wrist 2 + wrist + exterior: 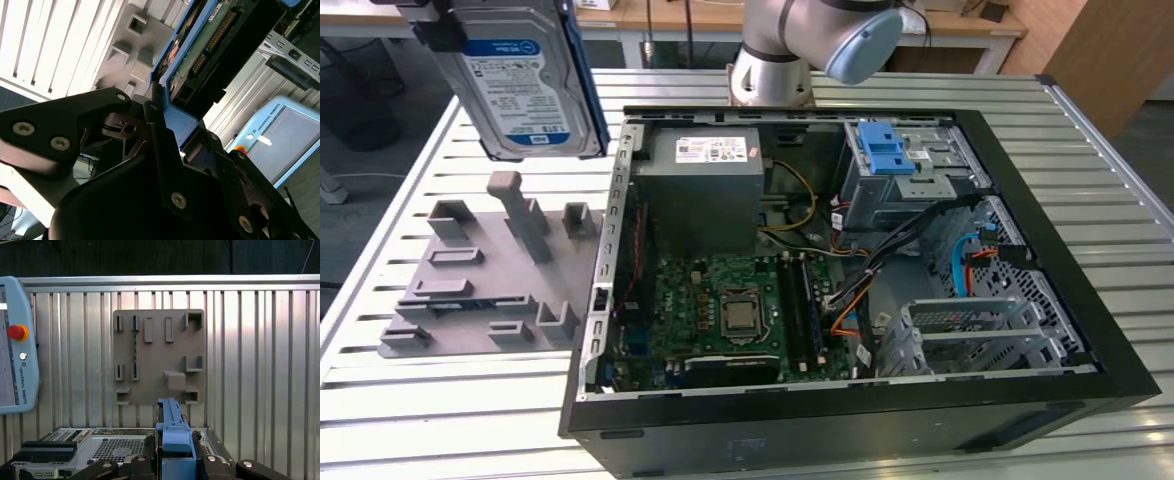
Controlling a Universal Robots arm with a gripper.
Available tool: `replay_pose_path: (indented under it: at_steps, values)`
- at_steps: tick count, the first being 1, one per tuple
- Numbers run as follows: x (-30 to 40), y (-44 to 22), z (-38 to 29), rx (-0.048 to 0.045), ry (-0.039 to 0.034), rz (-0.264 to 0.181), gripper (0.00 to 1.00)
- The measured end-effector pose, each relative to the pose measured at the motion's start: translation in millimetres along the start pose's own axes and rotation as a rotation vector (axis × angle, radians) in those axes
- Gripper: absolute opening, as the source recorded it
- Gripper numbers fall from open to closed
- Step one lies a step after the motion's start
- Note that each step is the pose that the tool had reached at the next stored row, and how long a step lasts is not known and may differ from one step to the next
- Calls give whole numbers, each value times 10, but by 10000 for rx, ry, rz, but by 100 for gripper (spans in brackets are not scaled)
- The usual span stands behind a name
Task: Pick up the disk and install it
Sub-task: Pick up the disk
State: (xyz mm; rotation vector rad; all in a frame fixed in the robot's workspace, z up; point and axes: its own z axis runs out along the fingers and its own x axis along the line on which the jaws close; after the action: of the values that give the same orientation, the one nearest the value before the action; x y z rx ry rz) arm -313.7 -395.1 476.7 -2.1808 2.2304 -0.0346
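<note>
One disk (pixel 520 85), clamped in the pincer (pixel 174 444), hangs long axis upright, drive bay (pixel 927 185) well off to the exterior view's right.

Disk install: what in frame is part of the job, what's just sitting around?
Job: the disk, held up off the table, clamped in the end effector; grey drive bay with blue latch; open computer case.
Sitting around: grey fixture plate; teach pendant.
</note>
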Motion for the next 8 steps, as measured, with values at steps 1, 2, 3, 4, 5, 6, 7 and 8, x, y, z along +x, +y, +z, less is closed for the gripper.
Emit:
replay_pose_path:
  at_steps: [1,2,3,4,5,6,7,8]
  values:
    - [0,-27,1,-42,1,-1,36]
    - [-1,-54,1,-79,2,0,36]
    - [-2,-80,2,-104,2,0,36]
    - [-1,-93,3,-107,3,-1,36]
    - [-1,-96,4,-108,2,0,36]
    - [0,-100,5,-107,1,0,36]
    - [0,-111,5,-109,3,0,36]
    - [1,-126,6,-109,2,-1,36]
